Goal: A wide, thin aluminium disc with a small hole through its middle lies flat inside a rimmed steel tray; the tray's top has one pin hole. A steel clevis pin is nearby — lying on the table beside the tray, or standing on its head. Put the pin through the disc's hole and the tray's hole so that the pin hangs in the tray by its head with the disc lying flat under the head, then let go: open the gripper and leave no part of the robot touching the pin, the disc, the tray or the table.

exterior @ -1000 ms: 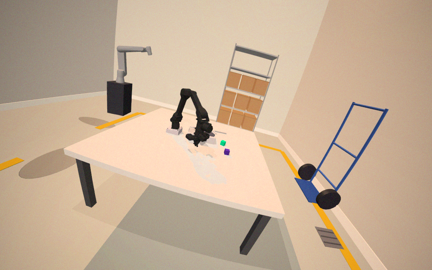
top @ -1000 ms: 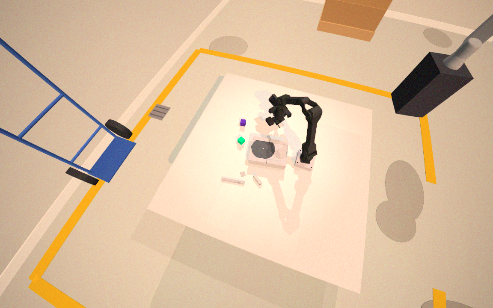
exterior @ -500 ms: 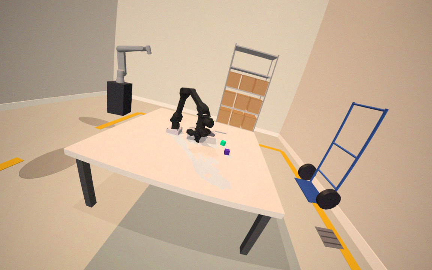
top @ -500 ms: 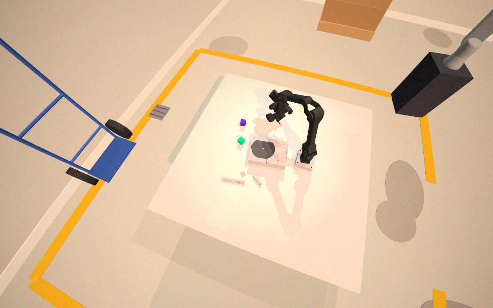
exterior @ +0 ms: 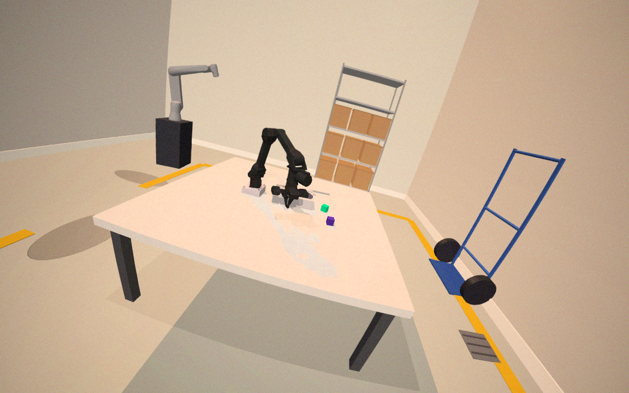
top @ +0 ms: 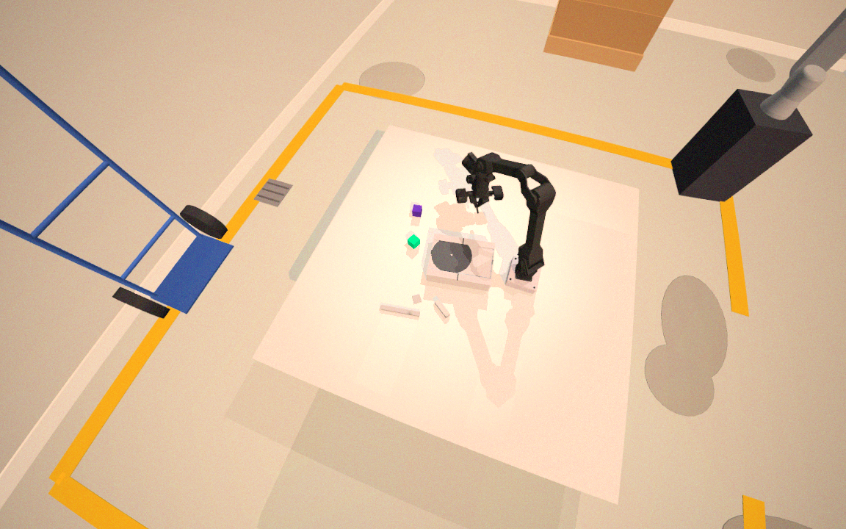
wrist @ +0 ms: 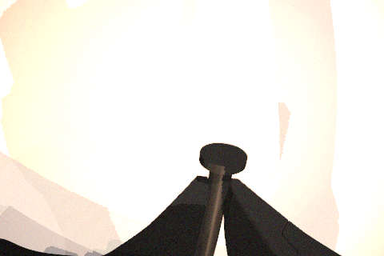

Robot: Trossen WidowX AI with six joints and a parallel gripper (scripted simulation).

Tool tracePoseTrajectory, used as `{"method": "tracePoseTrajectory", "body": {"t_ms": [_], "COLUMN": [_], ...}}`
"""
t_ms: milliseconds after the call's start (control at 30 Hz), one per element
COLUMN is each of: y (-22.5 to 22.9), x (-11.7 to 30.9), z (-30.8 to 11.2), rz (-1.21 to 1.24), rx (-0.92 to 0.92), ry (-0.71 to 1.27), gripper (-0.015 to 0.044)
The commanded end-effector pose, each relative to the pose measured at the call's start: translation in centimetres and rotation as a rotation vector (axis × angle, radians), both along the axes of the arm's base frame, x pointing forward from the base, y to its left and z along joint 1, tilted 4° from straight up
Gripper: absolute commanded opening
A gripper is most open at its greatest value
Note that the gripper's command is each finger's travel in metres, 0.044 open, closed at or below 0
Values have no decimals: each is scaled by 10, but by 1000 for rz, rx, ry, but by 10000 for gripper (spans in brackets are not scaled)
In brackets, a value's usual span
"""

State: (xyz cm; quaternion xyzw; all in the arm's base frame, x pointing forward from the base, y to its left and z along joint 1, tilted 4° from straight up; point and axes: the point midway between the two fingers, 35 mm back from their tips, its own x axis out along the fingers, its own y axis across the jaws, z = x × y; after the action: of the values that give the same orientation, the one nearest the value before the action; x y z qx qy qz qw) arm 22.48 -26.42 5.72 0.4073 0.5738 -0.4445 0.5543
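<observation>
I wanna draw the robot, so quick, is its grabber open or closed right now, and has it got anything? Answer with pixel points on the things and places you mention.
Gripper (top: 478, 208) (exterior: 287, 205) (wrist: 216, 187): closed, holding the pin (wrist: 214, 208).

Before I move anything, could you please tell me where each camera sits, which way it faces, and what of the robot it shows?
Top: high above the table, looking steeply down; shows the whole arm.
Exterior: beyond one table edge, looking across and down; arm in full.
Wrist: near the claw, facing along its fingers; shows only them, shut on the pin.
Top and exterior share the blue hand truck.
</observation>
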Motion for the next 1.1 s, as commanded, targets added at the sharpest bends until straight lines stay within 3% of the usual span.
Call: {"method": "tracePoseTrajectory", "body": {"t_ms": [0, 1067], "y": [-1, -1], "x": [1, -1], "z": [1, -47], "rz": [-20, -50], "rx": [-2, -4], "ry": [-2, -3], "gripper": [0, 0]}}
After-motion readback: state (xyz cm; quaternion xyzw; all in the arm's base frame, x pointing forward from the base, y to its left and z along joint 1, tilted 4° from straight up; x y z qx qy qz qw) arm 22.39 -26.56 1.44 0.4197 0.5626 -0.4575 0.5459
